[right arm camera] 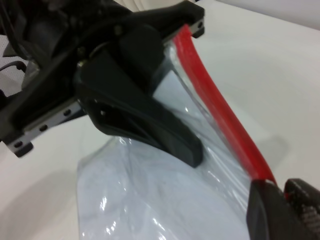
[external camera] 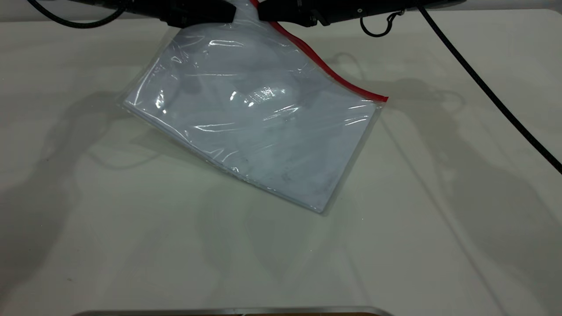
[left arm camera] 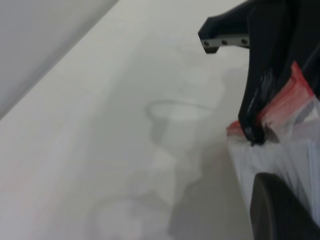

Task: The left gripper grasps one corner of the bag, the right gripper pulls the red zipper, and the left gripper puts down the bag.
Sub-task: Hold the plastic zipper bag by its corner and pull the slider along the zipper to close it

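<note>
The bag (external camera: 263, 127) is a clear pouch with white paper inside. Its top corner is lifted and its lower edge rests on the table. The red zipper (external camera: 333, 74) runs down its upper right edge. My left gripper (external camera: 232, 13) is shut on the bag's top corner at the far edge of the table. In the right wrist view its wedge jaws (right arm camera: 150, 125) clamp the plastic beside the zipper (right arm camera: 220, 115). My right gripper (external camera: 261, 13) is close beside it, shut on the red zipper's top end. Its own jaws (right arm camera: 282, 197) pinch the red strip, and the left wrist view shows its fingers (left arm camera: 255, 112) on it too.
The pale table (external camera: 439, 219) spreads around the bag. A black cable (external camera: 483, 83) runs from the right arm down to the right edge. A small wire loop (external camera: 377, 28) hangs under the right arm. A metal edge (external camera: 228, 311) lies along the near side.
</note>
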